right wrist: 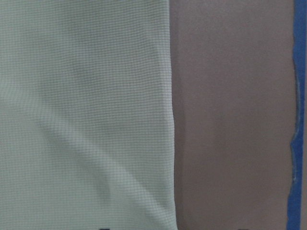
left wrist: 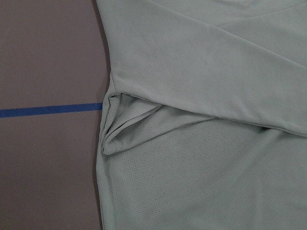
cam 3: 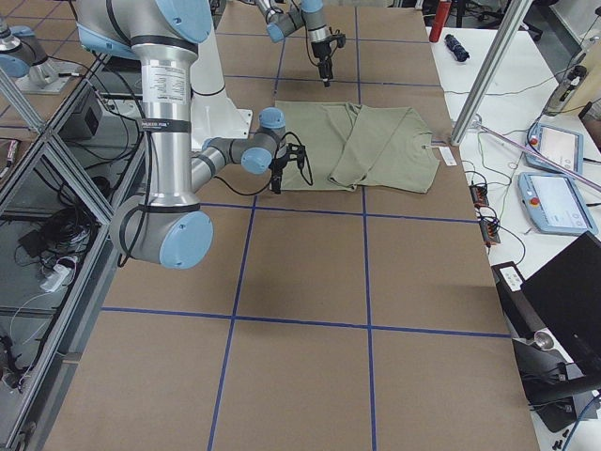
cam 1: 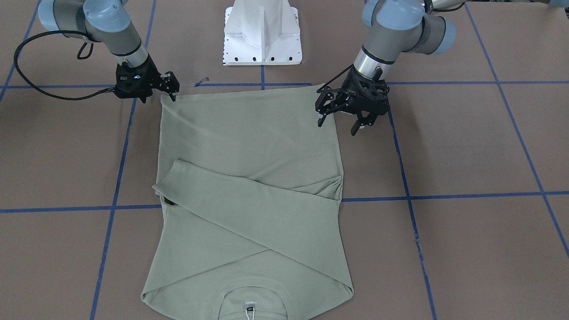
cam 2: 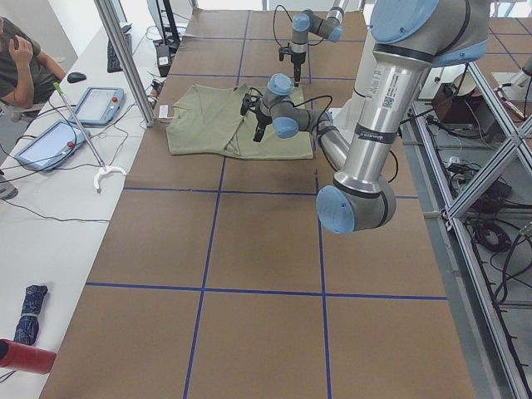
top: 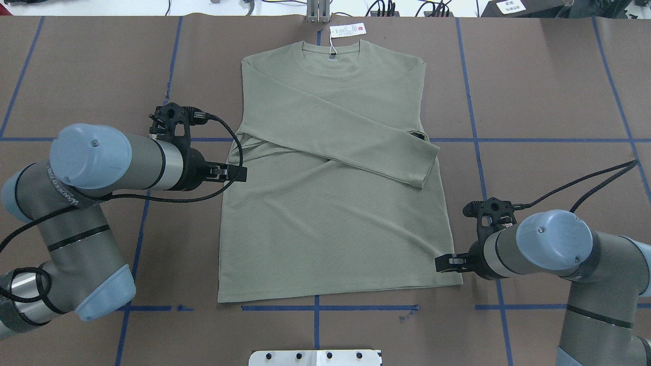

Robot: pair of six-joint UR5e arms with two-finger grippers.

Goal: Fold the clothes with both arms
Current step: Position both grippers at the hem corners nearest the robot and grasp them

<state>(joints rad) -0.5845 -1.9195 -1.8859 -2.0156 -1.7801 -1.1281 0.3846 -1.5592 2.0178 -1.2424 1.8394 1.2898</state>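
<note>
Sage-green knit, the long-sleeved shirt [top: 330, 203] lies flat in the middle of the table. Its collar points to the far side, away from the robot, and its hem lies near the white metal pedestal base [cam 1: 262, 33]. Both sleeves are folded in and cross over the chest. A white paper hang tag with a red mark [top: 347, 31] rests on the table just beyond the collar. The left gripper [cam 1: 338, 126] hangs above the shirt's left edge, beside the bunched sleeve fold, with its black fingers spread wide and nothing between them. The right gripper [cam 1: 171, 91] sits low at the hem's right corner; its jaws stand wide open and do not pinch the cloth. The table is covered in brown matte sheeting [top: 549, 91] marked into large squares by blue tape lines [top: 470, 122]. Past the far edge runs a white bench [cam 2: 50, 216] with two flat grey-and-blue tablet pendants [cam 2: 96, 104], loose cables and upright aluminium posts [cam 2: 125, 58]. A person [cam 2: 21, 58] sits at the bench.
</note>
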